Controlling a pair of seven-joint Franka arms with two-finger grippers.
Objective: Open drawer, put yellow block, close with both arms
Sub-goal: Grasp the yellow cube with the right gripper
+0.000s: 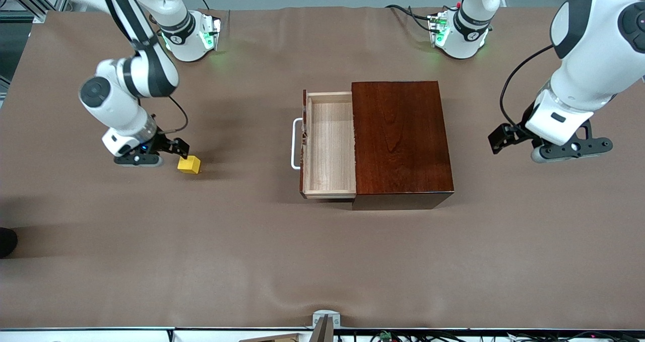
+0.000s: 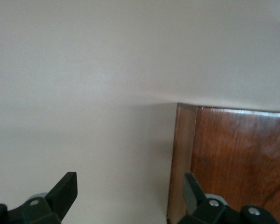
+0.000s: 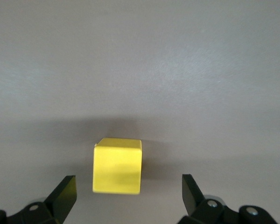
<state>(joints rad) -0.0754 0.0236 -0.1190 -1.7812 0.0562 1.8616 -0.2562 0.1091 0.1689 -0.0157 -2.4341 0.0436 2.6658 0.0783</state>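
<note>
1. The drawer [image 1: 330,145] stands pulled out of the reddish-brown wooden box [image 1: 400,138] near the middle of the table [image 1: 252,261], its pale tray bare and its white U-shaped handle [image 1: 296,144] pointing toward the right arm's end
2. The yellow block [image 1: 189,164] rests on the table well apart from the drawer, toward the right arm's end
3. The right gripper [image 1: 171,150] hangs low just beside the block; in the right wrist view its fingers [image 3: 65,193] stand wide apart with the cube [image 3: 117,165] between them, touching neither
4. The left gripper [image 1: 509,138] waits toward the left arm's end of the table, apart from the box; the left wrist view shows its fingers [image 2: 65,191] spread, holding nothing, with a corner of the box [image 2: 233,163] ahead
</note>
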